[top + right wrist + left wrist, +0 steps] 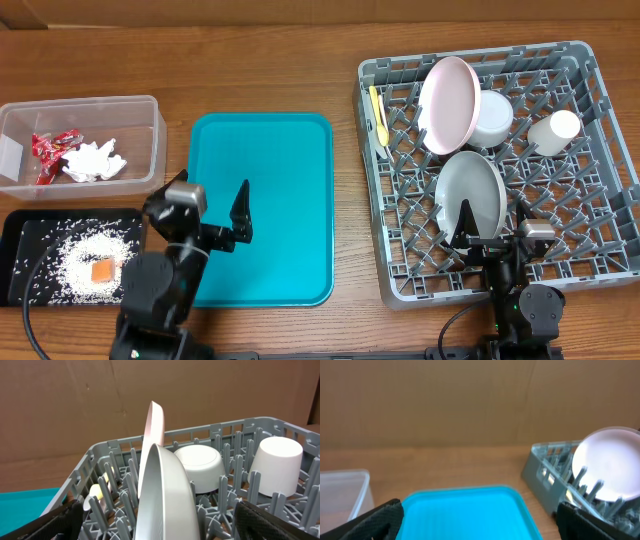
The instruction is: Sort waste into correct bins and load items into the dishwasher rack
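The grey dishwasher rack holds the pink plate, grey-green plate, white bowl, white cup and yellow spoon. The fork is not in view. My right gripper is open at the rack's front, and in the right wrist view the grey-green plate stands on edge between its fingers. My left gripper is open and empty over the teal tray's left side. The clear tub holds red wrappers and tissue. The black tray holds rice and the orange cube.
The teal tray lies bare between the bins and the rack, and it also shows in the left wrist view. A brown cardboard wall stands behind the wooden table. The rack's near right cells hold nothing.
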{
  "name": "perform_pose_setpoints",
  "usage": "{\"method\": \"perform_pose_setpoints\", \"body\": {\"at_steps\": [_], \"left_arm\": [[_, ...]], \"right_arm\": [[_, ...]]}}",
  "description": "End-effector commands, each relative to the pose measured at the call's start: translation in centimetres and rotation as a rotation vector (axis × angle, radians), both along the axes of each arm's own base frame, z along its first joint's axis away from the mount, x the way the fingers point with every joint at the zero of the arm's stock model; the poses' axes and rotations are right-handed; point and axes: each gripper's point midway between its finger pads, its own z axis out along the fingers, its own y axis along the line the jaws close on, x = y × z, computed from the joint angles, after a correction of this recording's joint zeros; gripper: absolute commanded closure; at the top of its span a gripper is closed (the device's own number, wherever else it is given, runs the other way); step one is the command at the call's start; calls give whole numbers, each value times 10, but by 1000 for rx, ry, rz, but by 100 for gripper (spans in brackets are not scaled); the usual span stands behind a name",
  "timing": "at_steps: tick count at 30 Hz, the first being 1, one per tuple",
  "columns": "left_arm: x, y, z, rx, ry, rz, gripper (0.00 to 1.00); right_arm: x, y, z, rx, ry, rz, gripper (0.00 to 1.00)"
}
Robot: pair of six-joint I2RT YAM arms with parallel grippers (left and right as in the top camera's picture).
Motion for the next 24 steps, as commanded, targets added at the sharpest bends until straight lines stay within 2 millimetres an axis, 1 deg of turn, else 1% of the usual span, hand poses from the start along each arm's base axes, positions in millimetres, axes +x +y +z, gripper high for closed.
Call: {"method": "perform_pose_setpoints", "body": {"at_steps": [1, 13, 16, 20, 24], "left_arm": [[-9, -2, -5, 15, -82, -22, 0], [-32, 9, -24, -15, -231, 18, 0], [-33, 12, -32, -17, -245, 34, 0], [-29, 15, -43, -11, -232, 53, 0], [-25, 20, -59, -2, -199, 87, 0]], "right_arm": [[0, -2, -1, -7, -5, -8, 0], [0, -2, -1, -7, -5, -8, 0], [0, -2, -1, -7, -5, -9, 0], [0, -2, -1, -7, -5, -9, 0], [0, -2, -1, -7, -5, -9, 0]]}}
